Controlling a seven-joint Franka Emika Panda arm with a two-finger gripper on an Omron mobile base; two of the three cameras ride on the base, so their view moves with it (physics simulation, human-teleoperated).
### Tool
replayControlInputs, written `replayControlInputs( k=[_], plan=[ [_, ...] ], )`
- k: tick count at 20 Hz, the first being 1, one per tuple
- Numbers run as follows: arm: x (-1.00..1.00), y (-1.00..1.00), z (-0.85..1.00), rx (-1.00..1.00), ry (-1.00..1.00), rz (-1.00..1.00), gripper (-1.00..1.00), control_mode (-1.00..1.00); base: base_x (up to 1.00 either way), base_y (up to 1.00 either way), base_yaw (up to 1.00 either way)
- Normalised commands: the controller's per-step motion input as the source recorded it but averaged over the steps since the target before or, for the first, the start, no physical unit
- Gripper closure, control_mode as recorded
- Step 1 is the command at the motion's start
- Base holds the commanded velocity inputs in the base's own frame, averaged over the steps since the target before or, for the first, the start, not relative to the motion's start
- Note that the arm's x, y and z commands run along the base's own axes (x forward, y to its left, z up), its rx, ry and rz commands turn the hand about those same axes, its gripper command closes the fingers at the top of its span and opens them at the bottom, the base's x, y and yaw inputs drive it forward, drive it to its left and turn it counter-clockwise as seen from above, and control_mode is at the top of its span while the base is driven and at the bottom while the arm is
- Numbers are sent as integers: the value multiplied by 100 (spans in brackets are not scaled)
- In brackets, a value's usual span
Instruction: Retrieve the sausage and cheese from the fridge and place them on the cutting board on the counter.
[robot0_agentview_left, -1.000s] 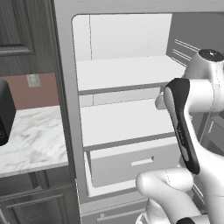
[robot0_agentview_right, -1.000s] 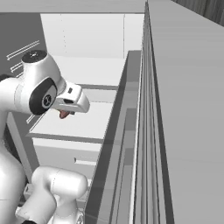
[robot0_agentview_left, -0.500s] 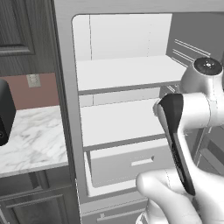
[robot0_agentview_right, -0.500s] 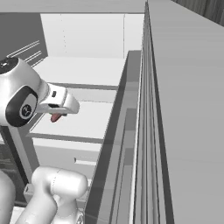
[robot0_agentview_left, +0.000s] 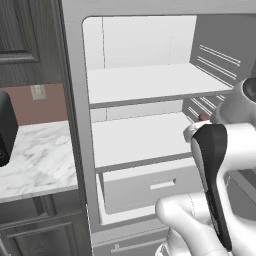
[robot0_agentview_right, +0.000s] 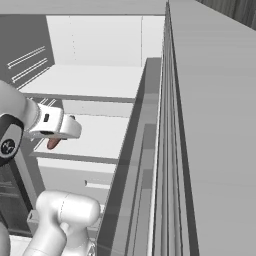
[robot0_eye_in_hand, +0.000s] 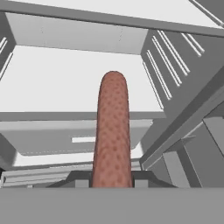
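Note:
The reddish-brown sausage (robot0_eye_in_hand: 113, 127) stands up between my gripper's (robot0_eye_in_hand: 111, 180) fingers, and the gripper is shut on it. From the right base view the sausage (robot0_agentview_right: 53, 143) hangs under the white hand, in front of the middle shelf of the open fridge (robot0_agentview_right: 95, 80). A small red bit of sausage (robot0_agentview_left: 202, 117) peeks out behind my forearm in the left base view. The white fridge (robot0_agentview_left: 145, 82) shelves look bare. The cheese and cutting board are out of view.
The fridge door (robot0_agentview_right: 210, 130) stands open along the right of the right base view. A white drawer (robot0_agentview_left: 150, 187) sits under the lower shelf. Left of the fridge is a short marble top (robot0_agentview_left: 40, 160) with a black toaster oven (robot0_agentview_left: 5, 127).
My hand has drawn back from the shelves with the sausage, drifting left and slightly down in the right base view. The forearm has swung lower in the left base view.

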Motion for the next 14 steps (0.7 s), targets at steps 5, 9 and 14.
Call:
replayControlInputs(
  k=[5,9,14],
  plan=[
    [-36,0,15,0,0,6,100,-100,0,0,0],
    [0,0,0,0,0,0,100,100,-4,0,6],
    [0,0,0,0,0,0,100,100,-18,6,0]
  ],
)
